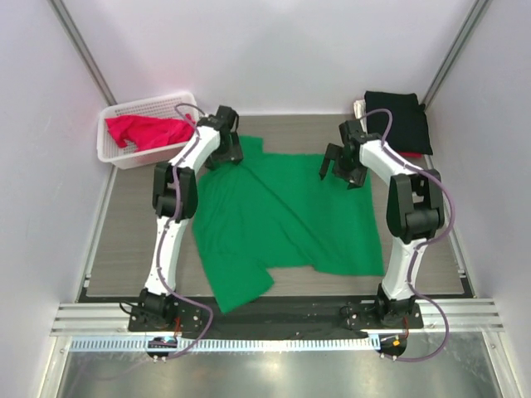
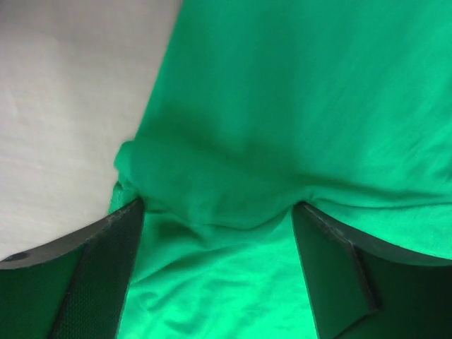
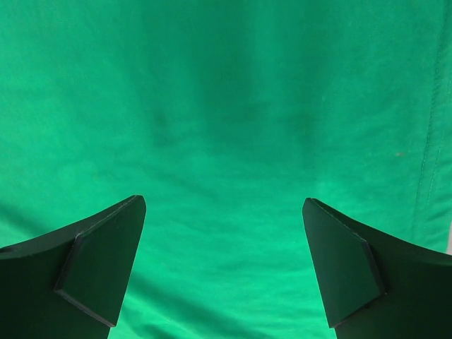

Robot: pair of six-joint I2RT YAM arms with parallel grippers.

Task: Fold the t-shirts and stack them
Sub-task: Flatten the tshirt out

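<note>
The bright green t-shirt (image 1: 286, 220) lies spread on the table, partly folded, one flap reaching the near edge. My left gripper (image 1: 228, 149) is open over its far left corner; in the left wrist view a bunched fold of green cloth (image 2: 212, 191) lies between the spread fingers (image 2: 106, 261). My right gripper (image 1: 342, 170) is open above the shirt's far right part; flat green cloth (image 3: 226, 141) fills the right wrist view between the fingers (image 3: 99, 268). A red-pink t-shirt (image 1: 149, 130) lies in the white basket. A folded black t-shirt (image 1: 398, 120) sits at the far right on other folded ones.
The white lattice basket (image 1: 112, 149) stands at the far left corner. White walls close in the table on three sides. A metal rail (image 1: 265, 319) runs along the near edge by the arm bases.
</note>
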